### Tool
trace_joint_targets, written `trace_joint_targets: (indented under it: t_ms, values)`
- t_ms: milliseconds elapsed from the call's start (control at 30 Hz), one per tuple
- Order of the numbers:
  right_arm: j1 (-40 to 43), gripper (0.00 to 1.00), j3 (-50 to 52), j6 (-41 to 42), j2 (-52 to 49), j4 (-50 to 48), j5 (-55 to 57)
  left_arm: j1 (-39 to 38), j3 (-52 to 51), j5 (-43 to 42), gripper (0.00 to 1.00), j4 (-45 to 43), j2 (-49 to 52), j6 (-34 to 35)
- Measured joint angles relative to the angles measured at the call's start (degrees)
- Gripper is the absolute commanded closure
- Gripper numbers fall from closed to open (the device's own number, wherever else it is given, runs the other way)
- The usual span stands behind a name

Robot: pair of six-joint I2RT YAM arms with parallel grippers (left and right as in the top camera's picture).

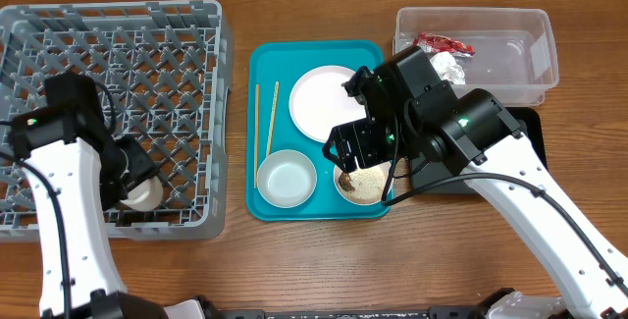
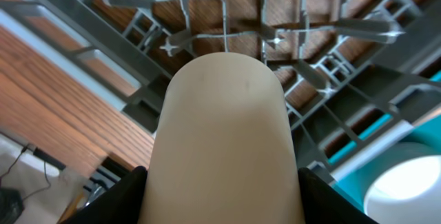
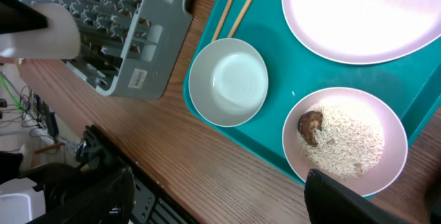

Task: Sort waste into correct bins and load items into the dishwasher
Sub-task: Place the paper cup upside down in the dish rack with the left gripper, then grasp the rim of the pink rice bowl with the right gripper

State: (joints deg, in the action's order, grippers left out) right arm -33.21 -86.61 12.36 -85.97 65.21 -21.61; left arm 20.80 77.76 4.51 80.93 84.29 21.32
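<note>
The left arm [image 1: 64, 211] and right arm [image 1: 535, 201] have white links, black joint housings, green lights and black cables.

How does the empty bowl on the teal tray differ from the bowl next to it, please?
The empty white bowl holds nothing; the rice bowl contains loose white grains and a small brown food lump. The empty white bowl sits at the tray's corner near the chopsticks; the rice bowl sits beside it, closer to the round white plate. Both are round, upright and rest on the teal tray.
</note>
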Motion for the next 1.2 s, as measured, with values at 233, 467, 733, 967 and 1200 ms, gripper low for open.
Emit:
trace_joint_targets:
  t_ms: [233,467,733,967,1200]
  values:
    - [0.0,0.19,0.0,-0.04,0.0,0.0,0.02,1.38,-2.43,-2.14,0.42,-3.54,1.4,0.0]
    - [0.0,0.19,0.0,-0.04,0.0,0.0,0.04,1.38,-5.95,-3.56,0.25,-6.75,2.12,0.0]
    - [0.0,0.19,0.0,-0.2,0.0,0.0,0.02,1.38,-5.66,-4.07,0.03,-3.98,2.43,0.5]
    - [1.03,0.19,0.0,1.92,0.0,0.0,2.58,1.18,6.05,-9.07,0.16,1.81,2.58,-5.49]
    - [12.37,0.23,0.0,8.2,0.0,0.31,6.43,-9.86,12.17,-20.06,0.12,-1.42,-1.55,-13.2]
